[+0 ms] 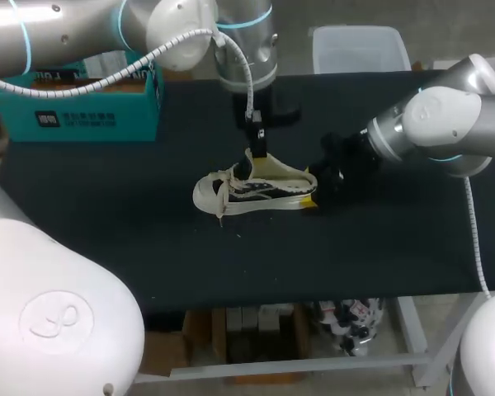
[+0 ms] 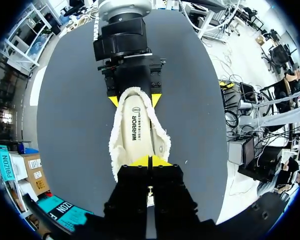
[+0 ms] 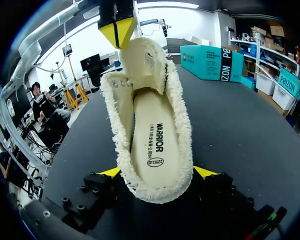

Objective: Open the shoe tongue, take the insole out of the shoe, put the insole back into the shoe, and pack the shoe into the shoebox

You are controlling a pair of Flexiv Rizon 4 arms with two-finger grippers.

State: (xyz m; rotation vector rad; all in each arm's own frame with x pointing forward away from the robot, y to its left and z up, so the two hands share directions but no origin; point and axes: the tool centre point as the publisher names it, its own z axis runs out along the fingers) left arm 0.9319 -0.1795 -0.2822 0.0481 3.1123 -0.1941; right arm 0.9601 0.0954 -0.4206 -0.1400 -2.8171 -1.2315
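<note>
A cream low-top shoe (image 1: 256,191) lies on the black table, toe toward the left. My left gripper (image 1: 258,153) hangs above it, shut on the tongue (image 3: 145,62), which it holds pulled upright. In the left wrist view its yellow tips (image 2: 150,161) are pressed together over the shoe (image 2: 137,135). My right gripper (image 3: 157,172) clasps the heel, one finger against each side. The insole (image 3: 155,145) lies flat inside the shoe (image 3: 115,120), its print showing. The teal shoebox (image 1: 82,107) stands at the back left.
The black table top (image 1: 379,256) stretches right and forward of the shoe to its front edge. My left arm and its white coiled cable (image 1: 231,49) hang over the back middle of the table.
</note>
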